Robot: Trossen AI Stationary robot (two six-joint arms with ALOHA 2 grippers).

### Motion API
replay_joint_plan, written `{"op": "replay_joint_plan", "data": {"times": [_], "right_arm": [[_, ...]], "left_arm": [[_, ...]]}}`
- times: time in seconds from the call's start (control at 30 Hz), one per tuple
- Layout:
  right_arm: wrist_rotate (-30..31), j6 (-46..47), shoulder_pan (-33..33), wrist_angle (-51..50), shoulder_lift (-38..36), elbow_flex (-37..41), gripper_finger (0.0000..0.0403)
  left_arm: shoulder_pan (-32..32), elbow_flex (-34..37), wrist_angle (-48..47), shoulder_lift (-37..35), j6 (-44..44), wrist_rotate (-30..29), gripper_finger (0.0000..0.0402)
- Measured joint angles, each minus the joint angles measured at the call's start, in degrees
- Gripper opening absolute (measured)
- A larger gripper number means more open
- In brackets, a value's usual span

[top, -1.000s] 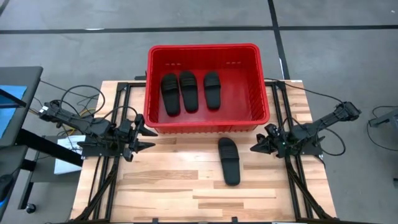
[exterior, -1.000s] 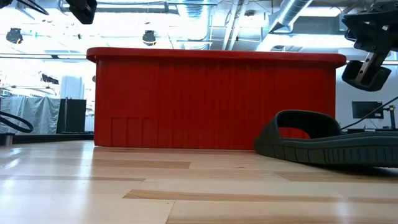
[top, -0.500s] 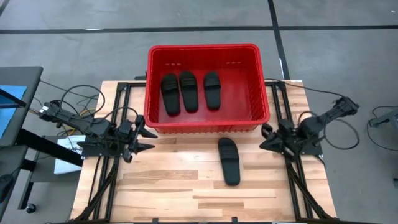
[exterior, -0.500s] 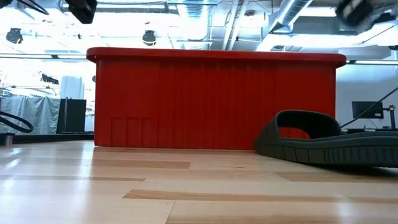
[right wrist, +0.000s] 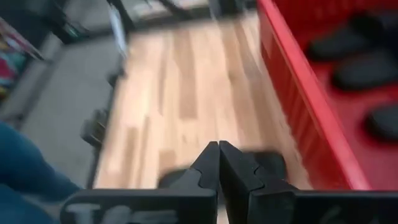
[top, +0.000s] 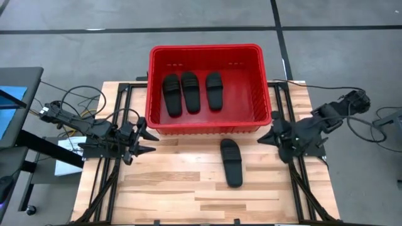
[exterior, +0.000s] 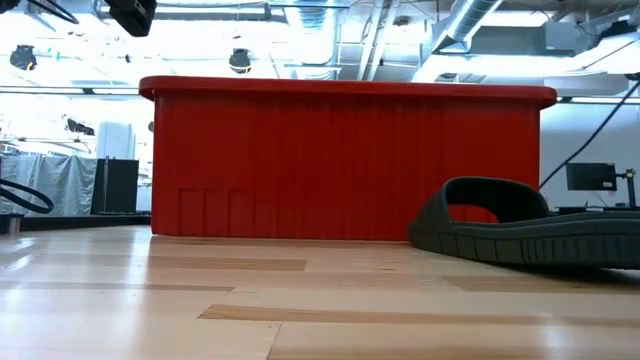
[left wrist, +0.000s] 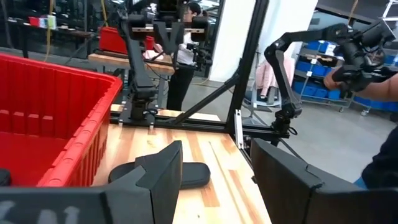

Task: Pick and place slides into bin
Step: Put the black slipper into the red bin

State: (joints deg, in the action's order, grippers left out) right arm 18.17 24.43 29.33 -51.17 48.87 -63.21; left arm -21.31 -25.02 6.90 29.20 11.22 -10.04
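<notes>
Three black slides point(top: 190, 91) lie side by side on the floor of the red bin point(top: 157, 122) at the table's far middle. A fourth black slide point(top: 231, 162) lies sole down on the wood in front of the bin, its strap end toward the bin; it also shows in the low view point(exterior: 530, 228) and the left wrist view point(left wrist: 189, 173). My right gripper point(top: 260, 138) is shut and empty, in the air to the right of this slide, off the bin's near right corner. My left gripper point(top: 156, 140) is open and empty near the bin's near left corner.
Black frame rails point(top: 301, 182) run along both sides of the table. Bare wood point(top: 176, 188) lies in front of the bin. The bin's right part point(top: 242, 94) holds no slide. People stand in the room beyond the table point(left wrist: 379, 93).
My right gripper has gone up, out of the low view, and a little toward the table's far edge, its arm drawing back toward the right. The slides and the bin have stayed where they were.
</notes>
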Motion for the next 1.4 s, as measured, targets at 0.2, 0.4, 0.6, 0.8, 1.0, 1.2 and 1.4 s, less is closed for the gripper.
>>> {"op": "replay_joint_plan", "data": {"times": [0.2,0.4,0.6,0.8,1.0,1.2,1.4], "right_arm": [[-1.08,6.29,-0.19,-11.07,8.36,-4.22,0.0],[-10.84,12.77,1.47,-12.67,15.58,-4.01,0.0001],[-13.6,13.51,5.81,-7.14,23.58,-4.01,0.0048],[-13.84,13.28,6.63,-4.67,33.05,-4.01,0.0123],[-15.44,14.97,6.26,1.57,42.09,-4.01,0.0192],[-16.86,14.66,7.03,4.42,49.0,-4.01,0.0239],[-16.99,12.9,7.04,5.9,55.52,-4.01,0.0244]], "left_arm": [[0.01,0.0,-0.22,0.0,0.0,2.51,0.0181],[0.01,0.0,0.08,0.0,0.02,3.85,0.0181],[0.01,0.0,0.08,0.01,0.04,3.89,0.0181],[0.01,0.0,0.11,0.01,0.09,6.66,0.0181],[0.01,0.0,0.24,0.01,1.38,8.43,0.0181],[0.01,0.0,0.25,-0.01,1.89,9.77,0.0181],[-0.01,0.0,0.26,0.01,2.84,9.79,0.0181]]}}
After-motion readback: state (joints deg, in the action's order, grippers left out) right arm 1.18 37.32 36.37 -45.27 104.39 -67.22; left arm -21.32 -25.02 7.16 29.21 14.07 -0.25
